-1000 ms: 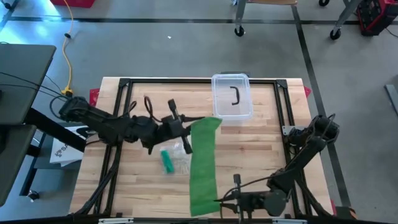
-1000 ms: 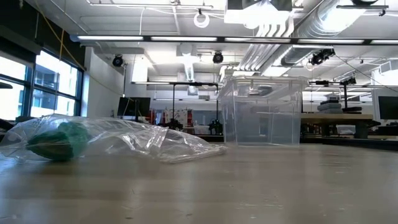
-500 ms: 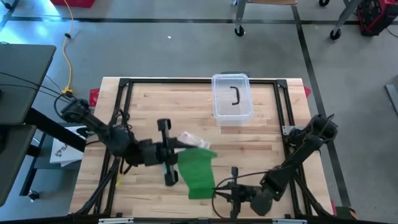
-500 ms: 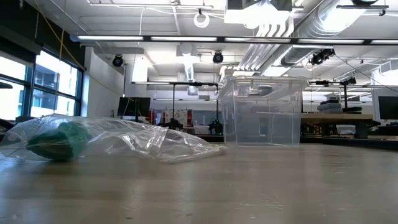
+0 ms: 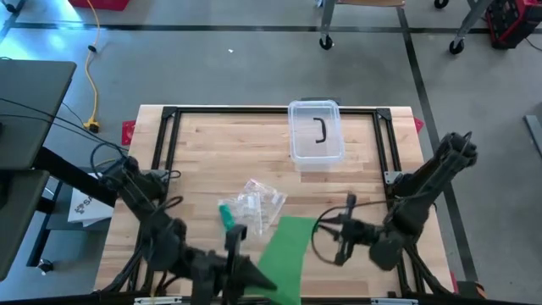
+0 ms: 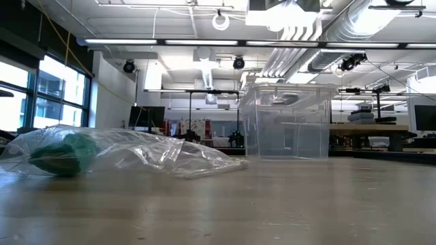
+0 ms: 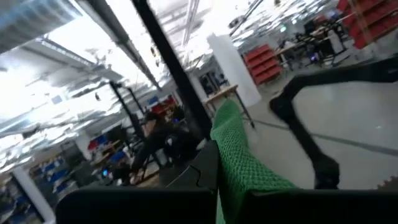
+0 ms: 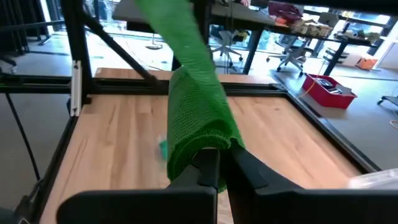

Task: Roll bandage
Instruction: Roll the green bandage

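A green mesh bandage (image 5: 292,246) spans the air between my two grippers near the table's near edge. My left gripper (image 5: 252,273) is shut on its near-left end, and my right gripper (image 5: 322,229) is shut on its far-right end. A second green roll (image 5: 227,217) lies inside a clear plastic bag (image 5: 257,203) resting flat on the table's middle; the low view shows that bag (image 6: 122,153) too. Neither gripper appears in the low view. My left gripper pinches one end of the bandage (image 7: 231,177) between its two fingers, which point slightly upward. The mesh rises away from the fingers, clear of the table. My right gripper pinches the other end (image 8: 200,144) between its two fingers, coming from the table's right. The mesh bunches and drapes over the fingertips (image 8: 208,163), several layers thick, and runs off above the table.
A clear lidded bin (image 5: 316,131) with a black handle stands at the far middle of the table, and shows in the low view as well (image 6: 286,122). A black frame (image 5: 169,144) borders the wooden top. Bare wood lies to the left and right of the bag.
My left gripper has swung from the table's middle to its near edge and tipped upward, carrying the bandage's far end along. My right gripper has risen and gone toward the right and far side. The bandage, held up before, is still lifted clear between them.
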`<action>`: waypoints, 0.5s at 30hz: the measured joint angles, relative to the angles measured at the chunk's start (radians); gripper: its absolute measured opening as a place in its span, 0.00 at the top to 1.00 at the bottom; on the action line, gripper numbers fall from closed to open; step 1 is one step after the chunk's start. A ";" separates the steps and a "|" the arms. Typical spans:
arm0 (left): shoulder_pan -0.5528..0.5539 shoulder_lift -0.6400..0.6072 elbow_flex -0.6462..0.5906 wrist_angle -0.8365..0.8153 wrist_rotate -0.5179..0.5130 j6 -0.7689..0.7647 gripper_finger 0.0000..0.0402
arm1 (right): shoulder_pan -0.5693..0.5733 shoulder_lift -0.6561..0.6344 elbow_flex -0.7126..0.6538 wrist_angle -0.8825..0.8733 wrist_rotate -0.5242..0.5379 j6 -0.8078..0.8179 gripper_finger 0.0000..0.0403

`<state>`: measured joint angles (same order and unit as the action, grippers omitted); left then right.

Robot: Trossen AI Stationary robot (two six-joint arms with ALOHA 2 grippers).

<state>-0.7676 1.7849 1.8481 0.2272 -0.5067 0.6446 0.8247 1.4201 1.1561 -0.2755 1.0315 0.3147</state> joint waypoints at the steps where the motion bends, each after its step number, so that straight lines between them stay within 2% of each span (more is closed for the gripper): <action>1: -0.007 0.016 0.026 -0.007 0.000 0.009 1.00 | 0.000 -0.026 0.000 -0.025 0.000 0.000 1.00; 4: -0.024 0.063 0.091 -0.062 0.017 0.018 1.00 | 0.000 -0.104 -0.005 -0.079 0.000 -0.001 1.00; 9: -0.013 0.114 0.115 -0.074 0.175 -0.059 1.00 | 0.000 -0.238 -0.083 -0.058 0.000 -0.016 1.00; 15: 0.070 0.199 0.116 -0.054 0.301 -0.187 1.00 | 0.000 -0.359 -0.241 0.167 0.006 -0.083 1.00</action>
<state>-0.6978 1.9840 1.9644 0.1729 -0.2059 0.4579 0.8243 1.0609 0.9150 -0.1088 1.0373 0.2320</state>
